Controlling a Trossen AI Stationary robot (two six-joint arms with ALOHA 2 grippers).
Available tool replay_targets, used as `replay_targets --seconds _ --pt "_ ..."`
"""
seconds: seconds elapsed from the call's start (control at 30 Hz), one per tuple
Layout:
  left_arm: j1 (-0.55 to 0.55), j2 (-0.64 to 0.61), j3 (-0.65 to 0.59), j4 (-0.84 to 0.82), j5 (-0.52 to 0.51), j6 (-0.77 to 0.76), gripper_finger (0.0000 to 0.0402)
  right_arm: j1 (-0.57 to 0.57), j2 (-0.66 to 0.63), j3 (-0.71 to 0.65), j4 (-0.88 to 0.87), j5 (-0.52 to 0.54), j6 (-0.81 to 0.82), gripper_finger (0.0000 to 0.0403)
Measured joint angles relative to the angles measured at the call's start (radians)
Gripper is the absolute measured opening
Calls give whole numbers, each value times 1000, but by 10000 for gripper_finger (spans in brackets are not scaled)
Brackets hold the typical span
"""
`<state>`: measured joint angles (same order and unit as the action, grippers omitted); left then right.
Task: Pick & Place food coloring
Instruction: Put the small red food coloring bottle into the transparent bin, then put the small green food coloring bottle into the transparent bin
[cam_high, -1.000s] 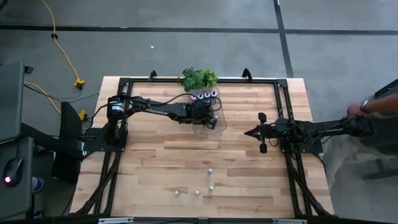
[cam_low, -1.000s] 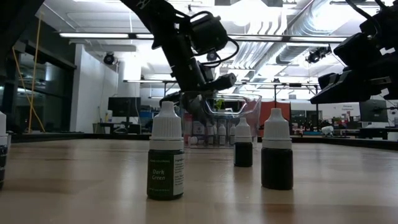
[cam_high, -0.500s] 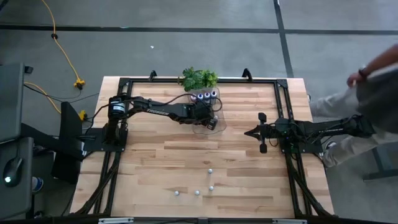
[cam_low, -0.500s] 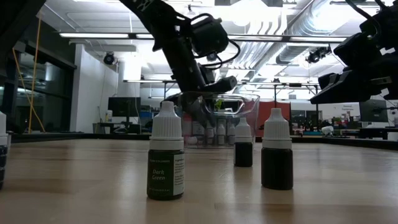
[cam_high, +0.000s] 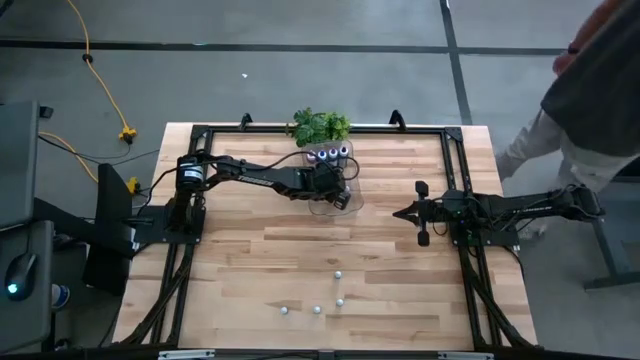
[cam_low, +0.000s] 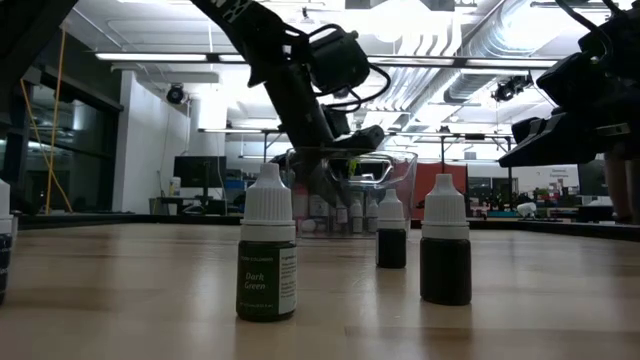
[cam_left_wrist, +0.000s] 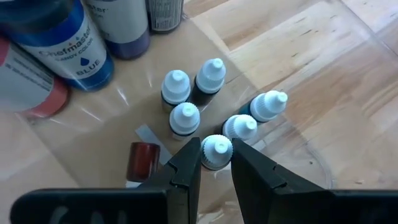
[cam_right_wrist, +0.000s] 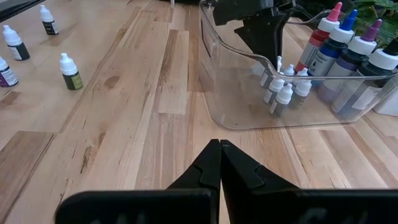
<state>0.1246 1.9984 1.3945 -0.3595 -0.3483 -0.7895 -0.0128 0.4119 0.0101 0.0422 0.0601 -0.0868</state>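
Observation:
The food coloring is in two groups. Several small white-capped bottles and bigger ones with coloured tops stand in the clear tray at the table's far middle. Several small ones stand upright on the wood near the front edge. My left gripper reaches down into the tray, shut on one small bottle. My right gripper waits shut above the right side of the table, holding nothing. My left gripper pinches the white cap of a small bottle between its two fingertips. The fingers come slanting down from above, from the table's left side. The bottle stands upright inside the tray, close beside several other small bottles.
A green leafy plant stands just behind the tray at the far edge. A small dark red piece lies in the tray by my left finger. The black frame rails border the table. A person stands beyond the right edge.
The person beyond the table's right edge has moved toward the far side. My left arm has moved down a little; my right arm and the bottles on the wood have kept still.

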Motion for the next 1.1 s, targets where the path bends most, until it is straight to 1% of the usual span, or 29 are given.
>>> replay_targets --seconds 0.33,0.43,0.63,0.73,0.83,1.1 --pt "0 0 0 6 1 34 78 0 0 0 0 0 0 0" --pt "0 0 0 6 1 34 94 0 0 0 0 0 0 0" --pt "0 0 0 8 -2 34 145 0 0 0 0 0 0 0" --pt "0 0 0 10 -2 34 161 0 0 0 0 0 0 0" --pt "0 -5 0 16 -3 40 169 0 0 0 0 0 0 0" --pt "0 -95 -1 21 -4 170 170 0 0 0 0 0 0 0"
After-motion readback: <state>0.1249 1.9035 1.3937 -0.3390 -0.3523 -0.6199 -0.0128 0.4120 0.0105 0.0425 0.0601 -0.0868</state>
